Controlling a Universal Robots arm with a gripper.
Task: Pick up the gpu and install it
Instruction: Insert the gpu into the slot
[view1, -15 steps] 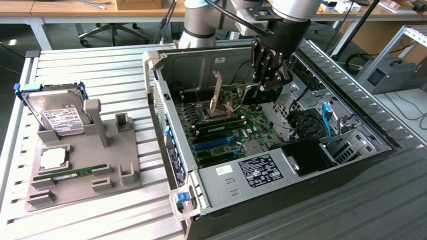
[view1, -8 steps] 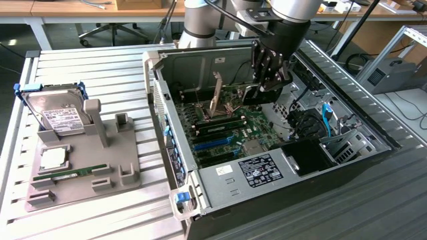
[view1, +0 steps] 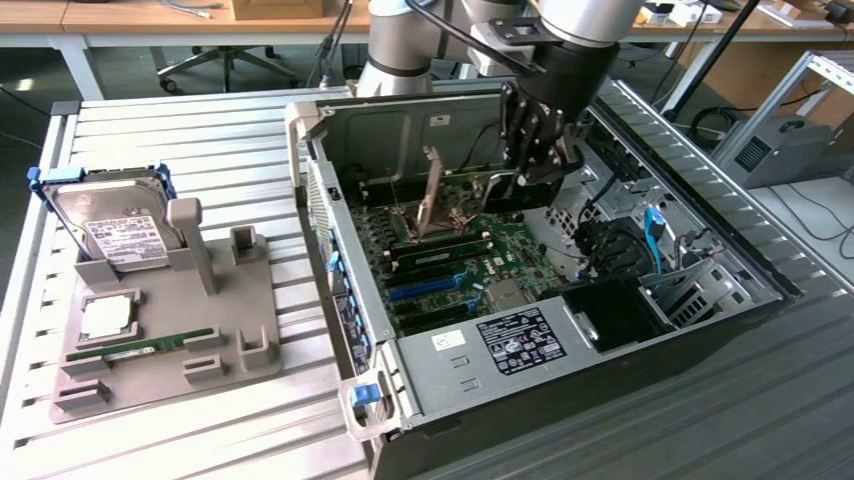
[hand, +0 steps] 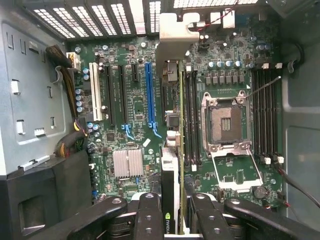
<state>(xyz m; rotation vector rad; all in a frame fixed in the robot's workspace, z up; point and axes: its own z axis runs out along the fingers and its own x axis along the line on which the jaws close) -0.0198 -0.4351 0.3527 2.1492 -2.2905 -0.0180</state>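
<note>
A slatted metal table (view1: 174, 130) carried a grey holder (view1: 247, 340) near its edge at the exterior view's left. On the holder, a blue-framed hard drive (view1: 118, 225) stood propped, and a square processor (view1: 107, 317) and a green RAM stick (view1: 140, 347) lay flat. Beside it lay an open computer case (view1: 400, 125). Its motherboard (hand: 135, 107) showed a blue slot (hand: 149, 95) and an open processor socket (hand: 222, 120).

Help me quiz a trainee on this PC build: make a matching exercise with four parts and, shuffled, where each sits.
Things: 1 gpu; 2 hard drive; 3 RAM stick; 4 CPU socket.
Places: A lying flat on the grey fixture; B on the motherboard, lid open, empty; C clamped in the jaws above the motherboard; D propped on edge in a blue frame.
Pairs: 1-C; 2-D; 3-A; 4-B.
</note>
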